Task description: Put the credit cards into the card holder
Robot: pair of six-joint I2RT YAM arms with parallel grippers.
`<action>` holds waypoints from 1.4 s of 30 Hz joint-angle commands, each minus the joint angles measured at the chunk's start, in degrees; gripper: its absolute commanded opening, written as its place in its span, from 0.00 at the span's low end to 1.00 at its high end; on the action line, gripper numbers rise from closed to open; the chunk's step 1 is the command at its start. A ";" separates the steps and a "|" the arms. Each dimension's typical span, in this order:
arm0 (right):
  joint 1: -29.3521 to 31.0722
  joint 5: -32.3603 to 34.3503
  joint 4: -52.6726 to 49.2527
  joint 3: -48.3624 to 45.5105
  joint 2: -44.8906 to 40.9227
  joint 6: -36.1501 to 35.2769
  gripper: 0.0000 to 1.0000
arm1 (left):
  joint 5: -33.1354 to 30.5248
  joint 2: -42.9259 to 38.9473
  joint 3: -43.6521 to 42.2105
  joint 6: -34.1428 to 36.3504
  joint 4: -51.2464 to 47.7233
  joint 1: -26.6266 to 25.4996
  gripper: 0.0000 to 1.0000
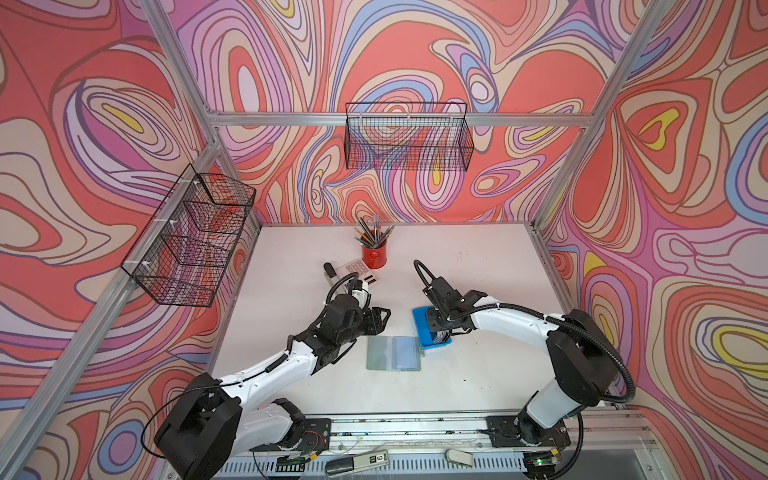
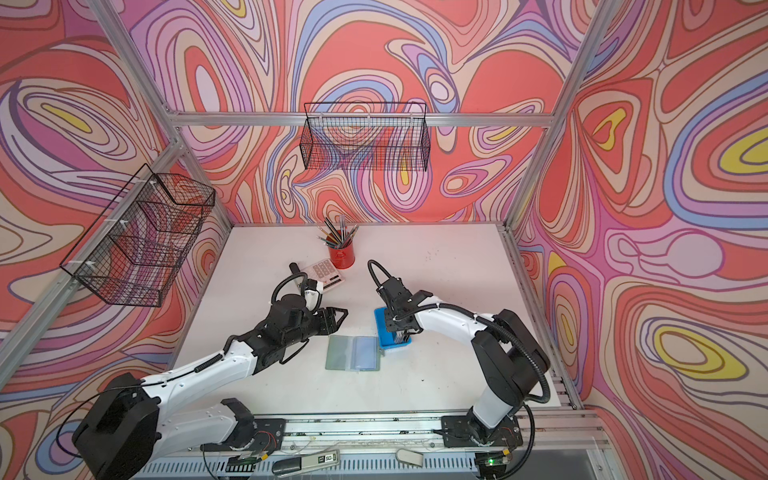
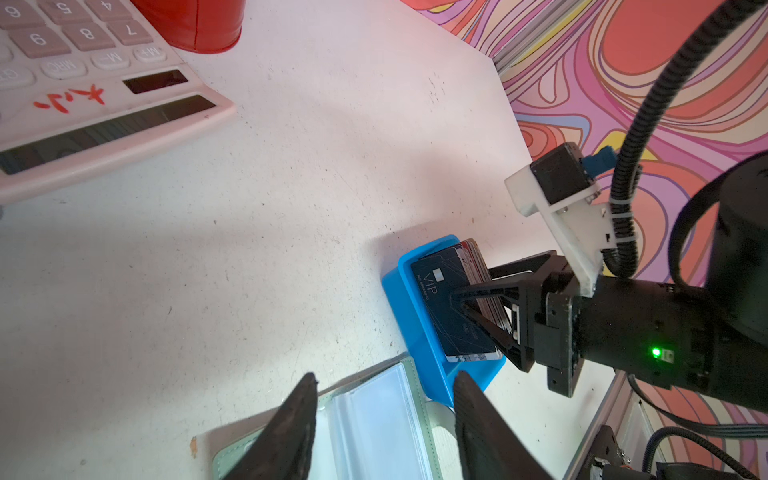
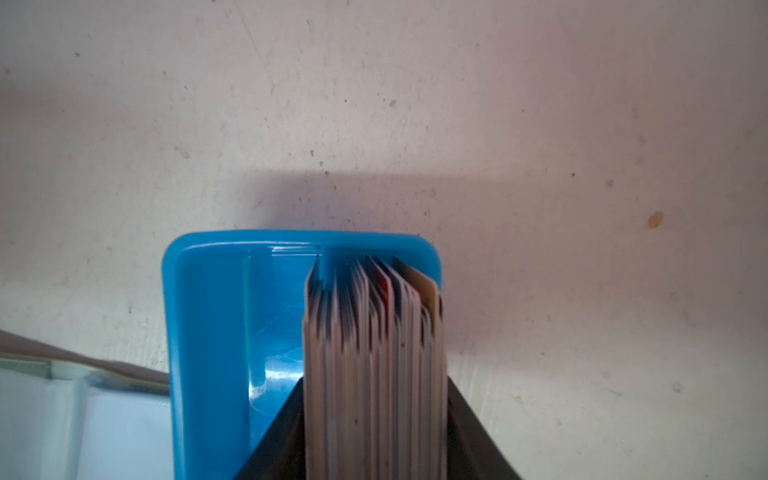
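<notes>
Right pincer (image 4: pixel 376 388) clamps thin, rectangular plastic credit cards (image 4: pixel 374 320).

Bare worktop (image 1: pixel 478 266) runs along the right side and the near strip in front of the card holder (image 1: pixel 394 353). The far middle is blocked by a red pencil cup (image 1: pixel 374 257) with a calculator (image 1: pixel 358 270) just beside it. The holder's open sleeves lie clear from above, but the blue tray (image 1: pixel 418 318) sits tight at its right edge with no passable gap, and the left gripper (image 3: pixel 385 376) hangs near its far edge, jaws apart. In the tray the credit cards (image 3: pixel 436 291) stand on edge along one wall, the right gripper (image 4: pixel 374 382) clamping the stack on both sides, so only the channel beside them is free.
</notes>
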 commanded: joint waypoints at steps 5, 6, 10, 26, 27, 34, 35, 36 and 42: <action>0.43 -1.63 1.00 1.42 -0.50 0.24 0.34 | -0.12 0.23 2.03 -0.26 -1.29 0.28 0.54; 0.43 -1.85 0.95 1.53 -0.44 0.24 0.34 | -0.11 0.17 1.95 -0.31 -1.29 0.28 0.54; 0.43 -1.85 0.98 1.72 -0.57 0.24 0.36 | -0.05 0.35 1.93 -0.40 -1.27 0.28 0.54; 0.44 -0.84 0.34 1.79 -2.75 0.86 0.49 | 0.13 0.53 2.20 -0.42 -1.56 0.28 0.54; 0.43 -0.91 0.22 1.86 -2.79 0.86 0.49 | 0.15 0.52 2.25 -0.33 -1.66 0.28 0.54; 0.43 -0.44 -0.08 1.79 -2.71 0.94 0.40 | 0.07 0.66 2.26 -0.44 -1.68 0.28 0.54; 0.46 -0.47 -0.07 1.83 -2.70 0.94 0.38 | 0.07 0.74 2.31 -0.44 -1.62 0.28 0.54; 0.43 -0.51 -0.01 1.84 -2.61 0.94 0.38 | 0.06 0.75 2.26 -0.40 -1.66 0.28 0.54; 0.43 -2.86 0.99 1.59 -2.32 0.86 0.38 | 0.40 1.08 2.35 -0.51 -1.67 0.28 0.54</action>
